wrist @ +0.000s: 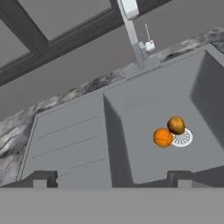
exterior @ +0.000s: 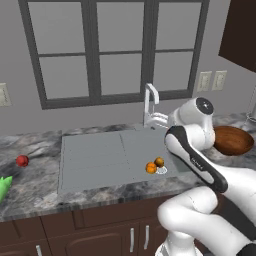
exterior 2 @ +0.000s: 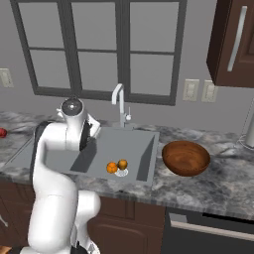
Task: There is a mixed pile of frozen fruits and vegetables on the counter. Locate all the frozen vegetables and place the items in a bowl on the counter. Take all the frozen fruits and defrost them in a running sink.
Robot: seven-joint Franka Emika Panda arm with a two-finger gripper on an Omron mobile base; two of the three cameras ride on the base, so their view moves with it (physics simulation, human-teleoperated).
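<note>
Both base views look forward and down from behind the arm, sharing the large grey rectangular sink (exterior: 100, 155) (exterior 2: 129, 144). The hand view looks down into it from nearer (wrist: 148, 131).

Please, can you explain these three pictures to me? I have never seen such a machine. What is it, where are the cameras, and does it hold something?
It is a white robot arm in a simulated kitchen. Two cameras sit behind it, left and right; the third sits on its hand, looking down between the open gripper, which holds nothing. Two orange balls lie in the sink by the drain. On the counter stands an empty wooden bowl. Far left lie a red ball and a green piece.
</note>
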